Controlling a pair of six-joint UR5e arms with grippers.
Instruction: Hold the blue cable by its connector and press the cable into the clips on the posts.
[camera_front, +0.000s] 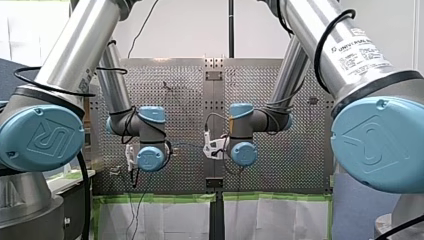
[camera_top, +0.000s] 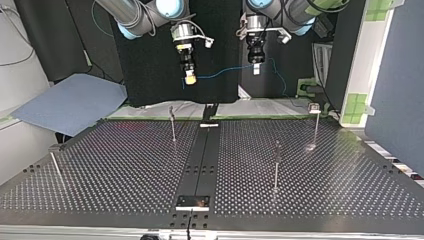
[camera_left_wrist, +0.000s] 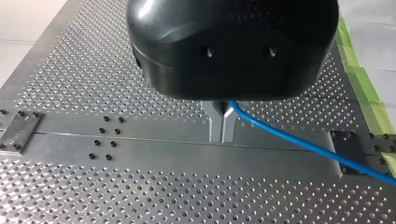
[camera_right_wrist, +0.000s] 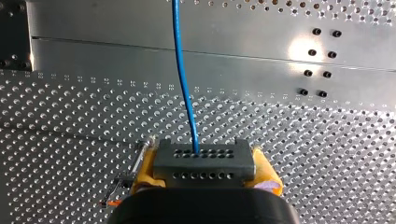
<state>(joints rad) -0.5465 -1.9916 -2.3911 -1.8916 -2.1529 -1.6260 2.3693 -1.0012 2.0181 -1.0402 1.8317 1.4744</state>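
The perforated metal desk (camera_top: 125, 165) carried thin upright metal posts (camera_top: 172, 125), set well apart; their clips were too small to make out. Both arms hung above the desk's far edge in the top view, with the thin blue cable (camera_top: 225, 71) strung between them, clear of every post. My left arm's metal fingers (camera_left_wrist: 215, 121) were pinched shut on the cable. My right arm's yellow-padded fingers (camera_right_wrist: 145, 170) clamped the dark grey connector block (camera_right_wrist: 203, 161). Excess tension could drag the cable through the left fingers or strain it at the connector. A misaligned descent could bend a post.
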